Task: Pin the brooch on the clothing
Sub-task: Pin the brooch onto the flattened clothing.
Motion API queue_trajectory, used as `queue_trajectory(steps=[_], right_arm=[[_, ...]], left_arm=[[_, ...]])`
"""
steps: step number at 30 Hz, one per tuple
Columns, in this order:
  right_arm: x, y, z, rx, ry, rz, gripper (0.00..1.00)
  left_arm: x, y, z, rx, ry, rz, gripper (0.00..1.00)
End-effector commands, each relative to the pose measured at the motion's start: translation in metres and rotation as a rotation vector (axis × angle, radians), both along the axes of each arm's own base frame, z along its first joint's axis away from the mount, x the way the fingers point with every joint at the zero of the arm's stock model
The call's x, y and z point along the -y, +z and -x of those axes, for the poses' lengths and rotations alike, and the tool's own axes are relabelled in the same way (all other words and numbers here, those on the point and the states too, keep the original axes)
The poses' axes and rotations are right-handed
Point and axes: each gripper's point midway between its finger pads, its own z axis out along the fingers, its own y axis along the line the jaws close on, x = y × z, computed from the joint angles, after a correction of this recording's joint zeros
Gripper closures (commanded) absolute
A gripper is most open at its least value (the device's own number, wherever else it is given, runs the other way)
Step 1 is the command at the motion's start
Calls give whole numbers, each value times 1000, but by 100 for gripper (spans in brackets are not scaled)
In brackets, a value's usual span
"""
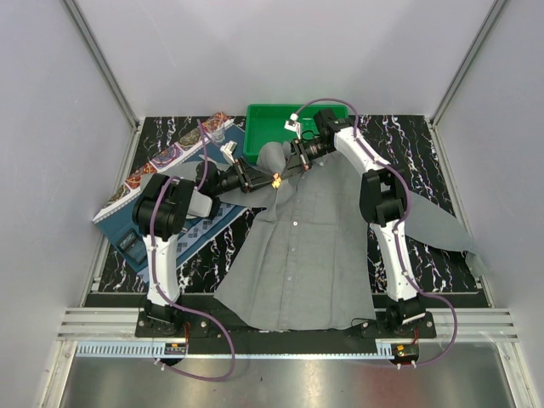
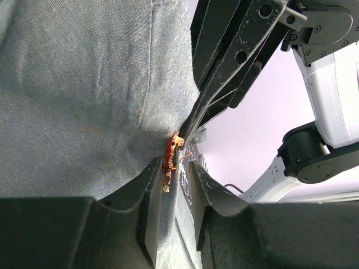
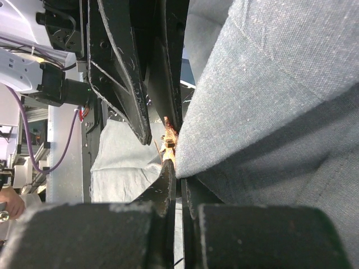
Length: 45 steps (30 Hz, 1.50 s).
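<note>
Brooch (image 2: 171,159), glinting red-orange, presses against finely woven grey clothing (image 2: 84,101).

Overhead rear view, both wrists close on brooch (image 2: 170,159)

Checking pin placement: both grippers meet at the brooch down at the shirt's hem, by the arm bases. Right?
Not the hem. The top view shows the left gripper and right gripper meeting at the brooch at the far end of the shirt, by the green bin.
</note>
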Motion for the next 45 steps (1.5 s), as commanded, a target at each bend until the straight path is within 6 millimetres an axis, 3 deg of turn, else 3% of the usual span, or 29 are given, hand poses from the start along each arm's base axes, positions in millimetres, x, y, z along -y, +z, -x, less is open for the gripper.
queue_trajectory(steps=[1,5,14,16,20,23,26,35,45], right_arm=[[-4,19,-4,21,11,-60,100],[-4,19,-4,11,7,-62,100],[-5,22,-1,4,15,-79,100],[-5,25,0,9,22,-87,98],[-5,27,5,10,34,-102,78],[-3,27,6,17,38,-99,55],[-3,28,6,40,43,-91,45],[-3,21,13,99,81,-66,41],[-10,16,4,155,66,-21,38]], left_arm=[[1,79,13,477,-14,119,72],[4,79,14,479,-17,120,73],[3,73,9,446,0,127,99],[4,71,8,434,2,131,100],[4,72,7,432,6,134,100],[4,73,7,432,5,135,100],[4,72,6,428,3,135,100],[5,71,4,417,3,141,100],[5,72,5,415,4,144,100]])
